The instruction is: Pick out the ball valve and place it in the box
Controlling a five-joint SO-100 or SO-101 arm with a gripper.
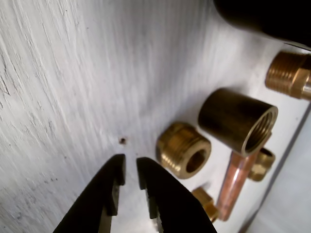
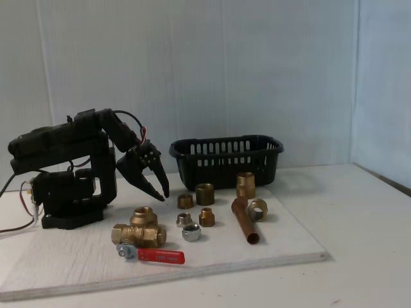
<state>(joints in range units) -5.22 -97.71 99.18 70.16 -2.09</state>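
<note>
In the fixed view the ball valve (image 2: pixel 139 235) lies on the white board at the front left, its brass body sideways and its red lever handle (image 2: pixel 160 256) flat toward the front edge. The black slotted box (image 2: pixel 226 160) stands behind the fittings; its dark rim (image 1: pixel 266 17) fills the top right corner of the wrist view. My gripper (image 2: pixel 160 192) hangs above the board, behind and slightly right of the valve, apart from it. The wrist view shows the gripper (image 1: pixel 130 167) open by a narrow gap, with nothing between its fingers, over bare board.
Loose fittings lie between valve and box: a round brass coupling (image 1: pixel 238 119), a hex bushing (image 1: pixel 183 149), a copper pipe (image 2: pixel 245 221), a threaded brass piece (image 2: pixel 245 184) and a silver nut (image 2: pixel 191 232). The arm's base (image 2: pixel 70 199) stands at the left.
</note>
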